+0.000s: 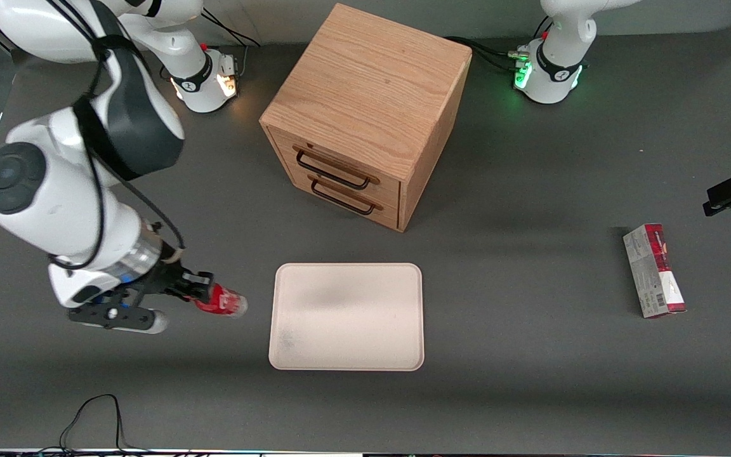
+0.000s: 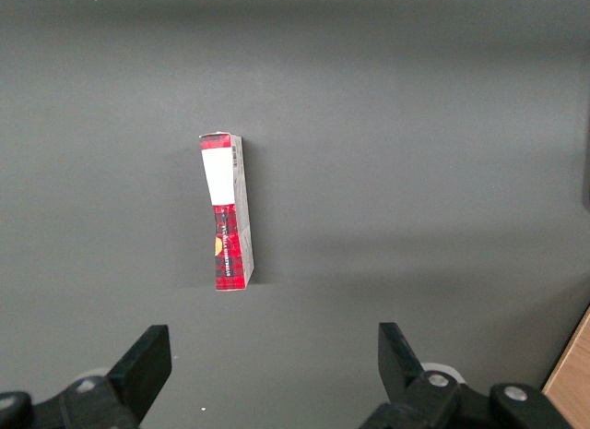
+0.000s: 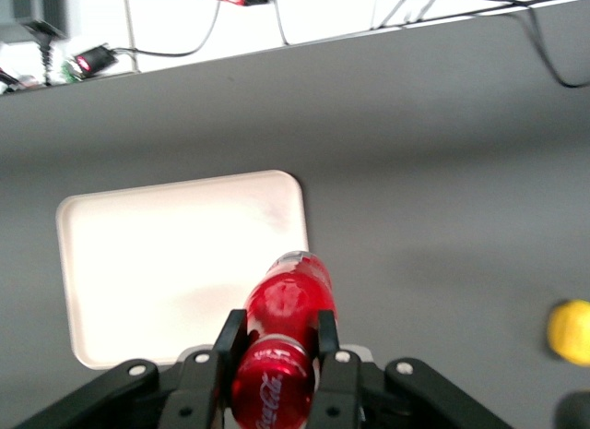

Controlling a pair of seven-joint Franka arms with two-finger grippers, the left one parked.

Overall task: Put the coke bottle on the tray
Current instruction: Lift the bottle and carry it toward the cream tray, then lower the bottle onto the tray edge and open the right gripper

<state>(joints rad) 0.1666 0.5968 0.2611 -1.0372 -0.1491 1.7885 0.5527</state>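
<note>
Front view: hand (image 1: 195, 297) clamps the coke bottle (image 1: 221, 301) roughly upright above the tabletop (image 1: 530, 381), just beside the cream tray (image 1: 346, 316), base toward it for transfer.
Right wrist view: fingers (image 3: 229, 341) grip the coke bottle (image 3: 284, 341) near its middle; tray (image 3: 175, 263) bare.

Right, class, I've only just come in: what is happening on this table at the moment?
The gripper is shut on the coke bottle, holding it tilted beside the tray, toward the working arm's end of the table. Nothing lies on the tray yet. A wooden cabinet stands farther from the camera, and a carton lies toward the parked arm's end.
</note>
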